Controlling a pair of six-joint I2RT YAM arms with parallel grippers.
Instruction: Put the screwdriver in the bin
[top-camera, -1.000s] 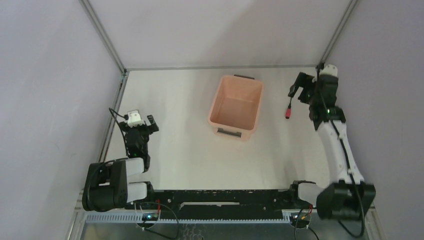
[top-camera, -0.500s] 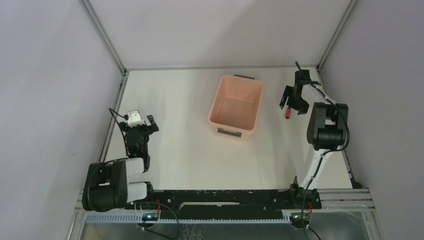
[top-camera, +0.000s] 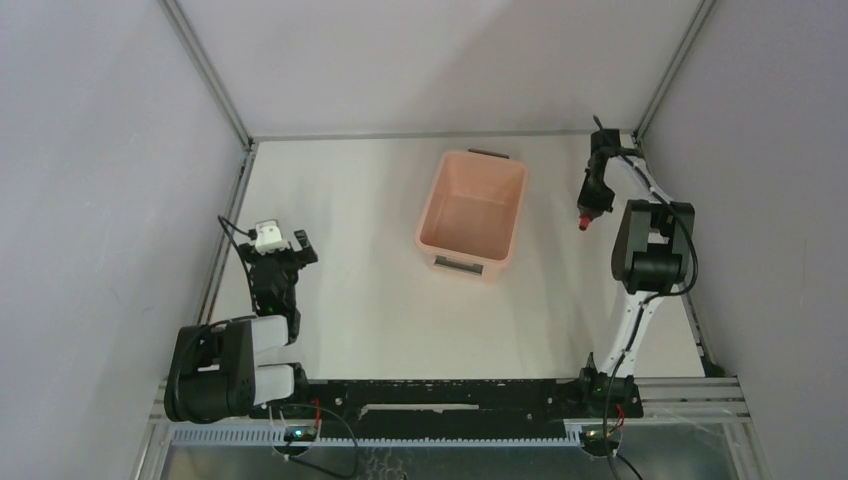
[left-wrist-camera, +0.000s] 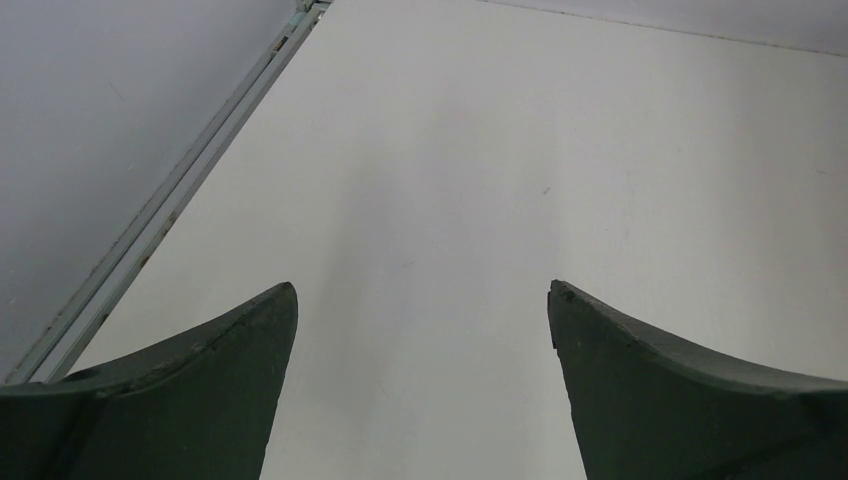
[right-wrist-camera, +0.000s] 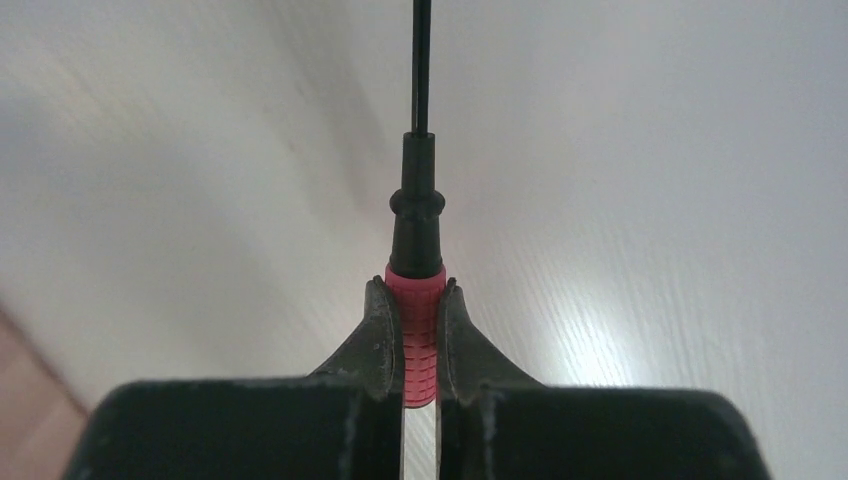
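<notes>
The left claw (top-camera: 282, 252) sits at the table's (left-wrist-camera: 450, 150) 8 o'clock, close to the side rail (left-wrist-camera: 150, 240). Its fingers (left-wrist-camera: 220, 380) stand wide apart with only table between them. The bin (top-camera: 433, 200) stands a little past the table's centre toward 12 o'clock, long axis running about 12 to 6, with a dark slot (top-camera: 460, 264) at its near end. At the bin's 3 o'clock, apart from it, the right claw (right-wrist-camera: 416, 300) is clamped on the red handle of the screwdriver (right-wrist-camera: 416, 215). In the wrist view the black shaft points to 12 o'clock. The screwdriver is outside the bin, at the table's 2 o'clock. Whether it touches the table cannot be told.
</notes>
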